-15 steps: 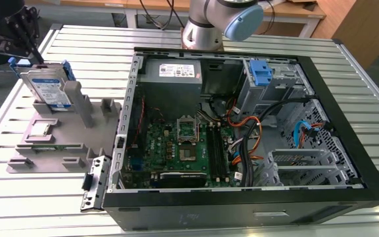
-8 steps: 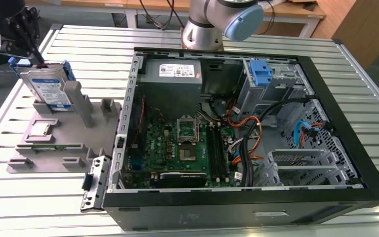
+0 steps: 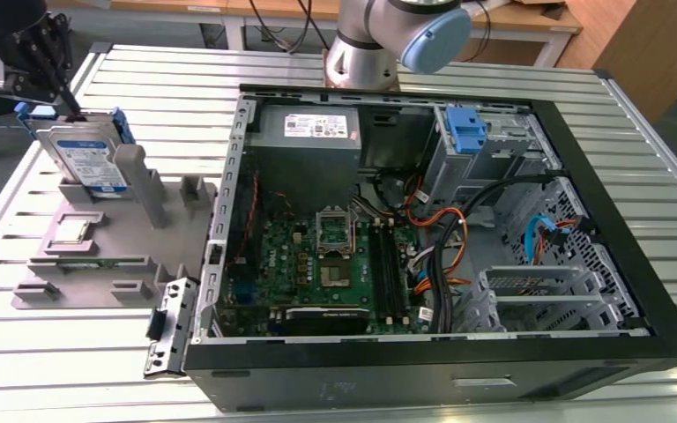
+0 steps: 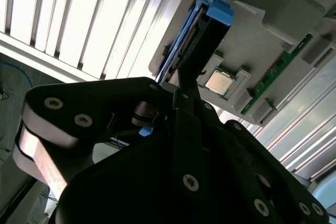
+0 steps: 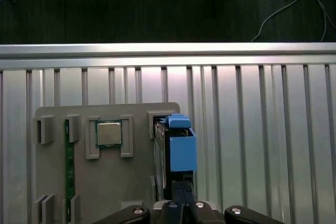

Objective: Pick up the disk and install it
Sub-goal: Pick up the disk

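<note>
You see the pincer [image 3: 74, 111] pointing down at the exterior view's far left, its fingers [image 5: 177, 195] drawn together.

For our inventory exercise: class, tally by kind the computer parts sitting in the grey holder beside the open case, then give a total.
Disk: 1
Processor chip: 1
Green memory stick: 1
Total: 3

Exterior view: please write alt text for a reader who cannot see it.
The robot's hand is at the top of the disk, which stands on edge in a grey holder at the exterior view's left. An open computer case lies beside it on the slatted table.
</note>
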